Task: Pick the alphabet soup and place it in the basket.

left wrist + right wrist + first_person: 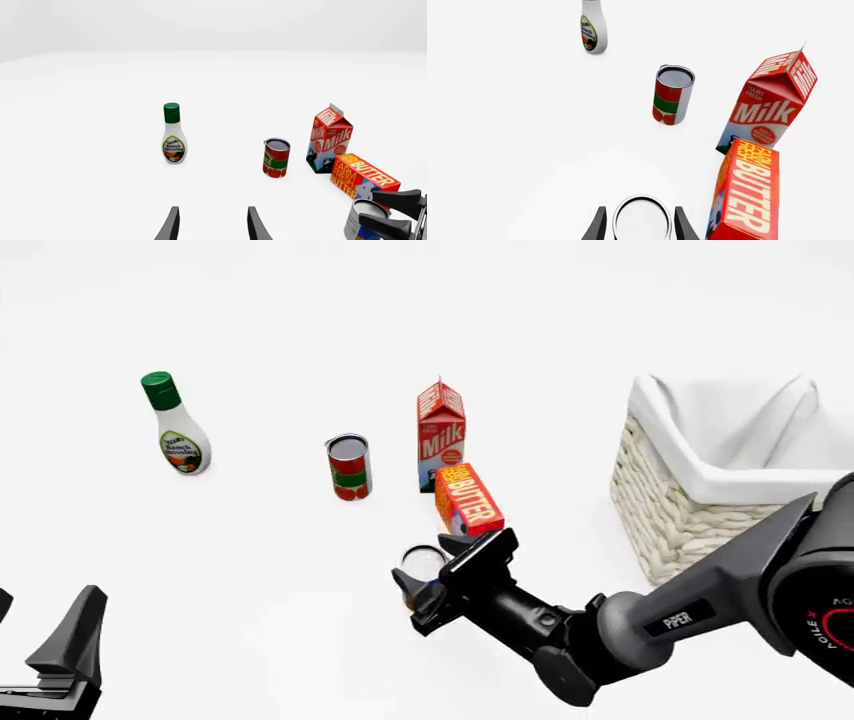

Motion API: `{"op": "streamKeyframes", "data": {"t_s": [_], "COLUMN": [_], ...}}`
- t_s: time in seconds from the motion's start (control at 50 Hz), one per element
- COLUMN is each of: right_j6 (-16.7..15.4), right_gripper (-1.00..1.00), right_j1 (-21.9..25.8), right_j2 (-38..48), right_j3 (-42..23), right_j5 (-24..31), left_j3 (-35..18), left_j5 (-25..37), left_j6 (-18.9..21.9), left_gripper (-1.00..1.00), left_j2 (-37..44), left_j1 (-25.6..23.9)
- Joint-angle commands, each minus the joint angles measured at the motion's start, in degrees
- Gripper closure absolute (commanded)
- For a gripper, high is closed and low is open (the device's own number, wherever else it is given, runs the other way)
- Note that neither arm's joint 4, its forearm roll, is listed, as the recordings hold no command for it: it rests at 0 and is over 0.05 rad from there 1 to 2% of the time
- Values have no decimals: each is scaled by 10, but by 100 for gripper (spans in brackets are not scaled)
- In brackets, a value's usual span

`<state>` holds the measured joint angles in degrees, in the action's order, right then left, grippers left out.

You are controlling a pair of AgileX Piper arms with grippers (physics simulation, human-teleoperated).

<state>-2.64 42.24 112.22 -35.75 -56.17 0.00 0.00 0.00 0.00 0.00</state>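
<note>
Plain white table [240, 570]; right claw [430, 592] open around alphabet soup [422, 562]; left claw [212, 225] spread.

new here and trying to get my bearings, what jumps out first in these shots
The right hand is open around the alphabet soup in front of the butter box. Behind stand the milk carton, a red-and-green can and, far left, a ranch dressing bottle. The basket waits at the right.
</note>
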Motion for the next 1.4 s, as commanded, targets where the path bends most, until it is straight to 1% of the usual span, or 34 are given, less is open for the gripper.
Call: {"op": "streamKeyframes", "data": {"t_s": [0.02,0.48,0.96,1.4], "right_j6": [2,5,3,6], "right_gripper": [-100,-100,-100,-100], "right_j1": [-1,-3,-4,-2], "right_j2": [13,46,71,86], "right_j3": [-3,-11,-31,-34], "right_j5": [-4,-16,-10,-14], "left_j3": [0,0,0,0], "left_j5": [0,0,0,0], "left_j6": [0,0,0,0], "left_gripper": [-100,-100,-100,-100], "left_j2": [0,0,0,0], "left_j1": [0,0,0,0]}}
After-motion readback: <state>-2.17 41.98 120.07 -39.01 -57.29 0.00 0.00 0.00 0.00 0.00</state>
